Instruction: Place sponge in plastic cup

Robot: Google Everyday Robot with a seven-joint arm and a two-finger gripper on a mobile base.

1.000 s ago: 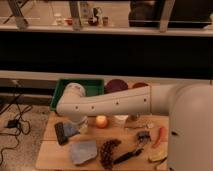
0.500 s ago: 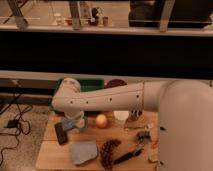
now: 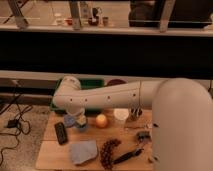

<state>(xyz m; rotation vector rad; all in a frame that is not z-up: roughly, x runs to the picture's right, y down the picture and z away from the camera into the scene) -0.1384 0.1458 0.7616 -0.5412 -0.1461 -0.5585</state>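
Jaws cannot be read, yet note your gripper [image 3: 78,121] has edged right from the black remote [image 3: 61,133] to the plastic cup [image 3: 69,120], sponge not separately discernible there, so placement looks near but unconfirmed.

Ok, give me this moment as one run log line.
gripper: low over table, image-left of orange | task items: unclear beneath gripper | placement: not confirmed
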